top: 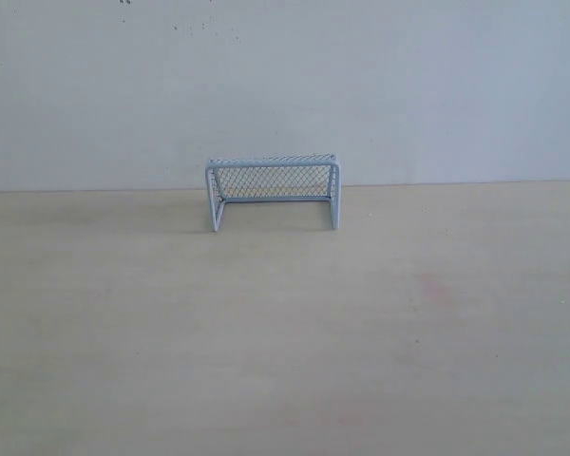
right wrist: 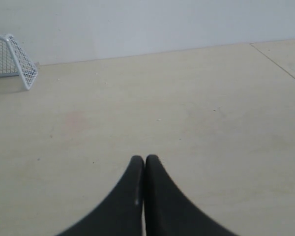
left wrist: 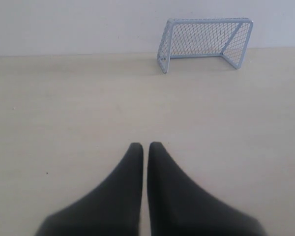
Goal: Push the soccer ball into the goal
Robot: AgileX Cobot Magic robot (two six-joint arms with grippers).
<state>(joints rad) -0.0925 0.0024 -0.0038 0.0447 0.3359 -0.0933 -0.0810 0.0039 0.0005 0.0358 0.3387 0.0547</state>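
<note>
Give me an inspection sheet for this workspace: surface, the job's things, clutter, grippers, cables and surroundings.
Surface: pale wood-grain table, with a faint pinkish stain toward the right.
Job's things: goal stands upright at the far edge by the wall, mouth facing the exterior camera; soccer ball not seen in any view.
Clutter: nothing seen.
Grippers: left gripper shut, holding nothing; right gripper shut, holding nothing; both above the table, neither in the exterior view.
Cables: nothing seen.
Surroundings: plain pale wall behind the table, a few dark specks near its top.
</note>
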